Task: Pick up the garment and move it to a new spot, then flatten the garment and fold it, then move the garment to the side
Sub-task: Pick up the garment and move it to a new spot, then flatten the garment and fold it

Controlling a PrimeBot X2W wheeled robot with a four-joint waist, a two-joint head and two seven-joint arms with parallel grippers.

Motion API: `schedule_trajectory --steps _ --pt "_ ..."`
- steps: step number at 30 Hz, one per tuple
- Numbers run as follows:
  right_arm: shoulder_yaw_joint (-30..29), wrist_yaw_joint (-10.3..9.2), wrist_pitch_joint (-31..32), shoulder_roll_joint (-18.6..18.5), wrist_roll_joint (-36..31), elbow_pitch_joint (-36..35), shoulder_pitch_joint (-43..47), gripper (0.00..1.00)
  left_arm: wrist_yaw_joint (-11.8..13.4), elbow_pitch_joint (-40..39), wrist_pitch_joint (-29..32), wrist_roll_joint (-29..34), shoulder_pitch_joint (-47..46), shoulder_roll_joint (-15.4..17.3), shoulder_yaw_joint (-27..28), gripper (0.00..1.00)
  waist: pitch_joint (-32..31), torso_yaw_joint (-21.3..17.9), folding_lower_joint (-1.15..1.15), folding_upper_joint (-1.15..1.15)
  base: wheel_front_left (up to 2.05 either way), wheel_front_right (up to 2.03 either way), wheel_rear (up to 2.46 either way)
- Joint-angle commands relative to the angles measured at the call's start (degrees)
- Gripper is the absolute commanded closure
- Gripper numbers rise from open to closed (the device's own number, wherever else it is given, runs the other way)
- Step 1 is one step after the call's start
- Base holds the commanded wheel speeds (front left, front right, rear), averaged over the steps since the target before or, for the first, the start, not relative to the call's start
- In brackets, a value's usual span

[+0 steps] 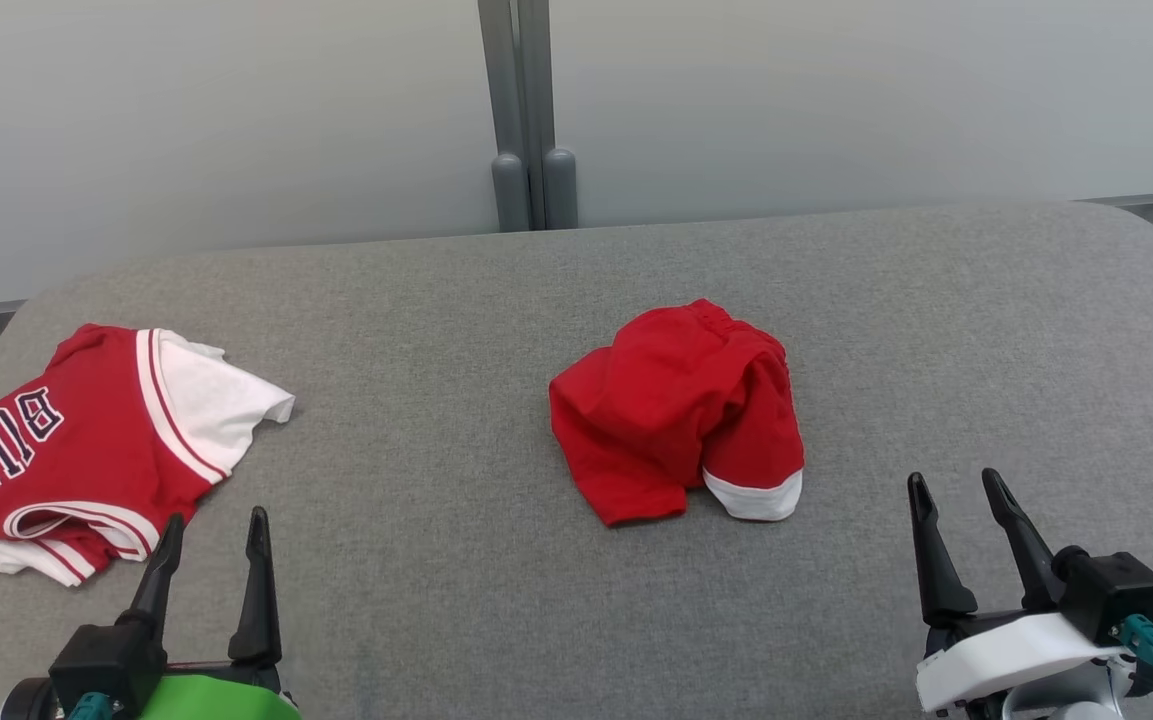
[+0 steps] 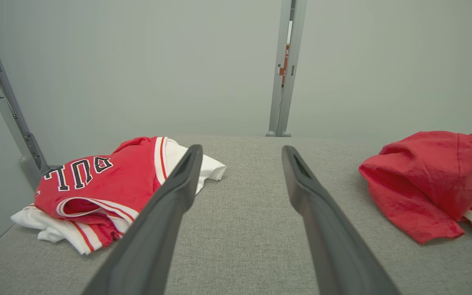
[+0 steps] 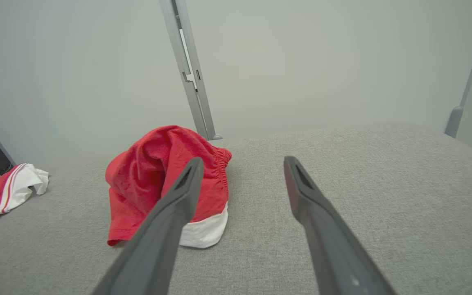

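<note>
A crumpled red garment (image 1: 674, 410) with a white hem and an elastic waistband lies bunched in the middle of the grey table. The left wrist view has the garment (image 2: 428, 180) at its right, and the right wrist view has the garment (image 3: 154, 176) at centre left, partly behind one finger. My left gripper (image 1: 213, 535) stands open near the front left edge, apart from the garment. My right gripper (image 1: 956, 488) stands open at the front right, a little right of the garment. Both hold nothing.
A red and white jersey (image 1: 76, 440) with black lettering lies folded at the table's left, also seen as the jersey (image 2: 100, 188) and the jersey (image 3: 2, 192). The grey fabric-covered table (image 1: 936, 330) ends at a pale partition with a grey post (image 1: 528, 120).
</note>
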Motion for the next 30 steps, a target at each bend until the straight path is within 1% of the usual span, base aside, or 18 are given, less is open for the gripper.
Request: schedule_trajectory --steps 1,5,10,25,30 --pt "-0.1 -0.02 -0.2 -0.2 0.0 -0.4 1.0 0.00 -0.6 -0.1 0.0 0.6 1.0 0.0 0.0 0.00 0.0 0.2 0.00 0.00 0.00 0.00 0.00" --pt "-0.2 -0.02 -0.2 -0.2 -0.1 -0.5 1.3 0.00 -1.4 0.2 0.0 1.5 0.9 -0.4 0.1 0.00 0.0 0.4 0.00 0.00 0.00 0.00 0.00" --pt "-0.3 -0.02 -0.2 -0.3 0.0 -0.4 1.6 0.00 -1.9 0.5 0.0 2.2 0.8 -1.2 0.8 0.00 0.0 0.5 0.00 0.00 0.00 0.00 0.00" --pt "-0.2 -0.02 -0.2 0.0 0.3 0.3 1.3 0.00 -2.5 1.0 0.0 3.7 0.7 -2.2 2.4 0.00 0.2 0.4 0.00 0.00 0.00 0.00 0.00" --pt "-0.2 -0.02 -0.2 -0.5 0.3 0.4 -0.1 0.00 -2.7 1.4 0.0 4.1 0.0 -2.5 2.5 0.00 0.5 0.5 0.00 0.00 0.00 0.00 0.00"
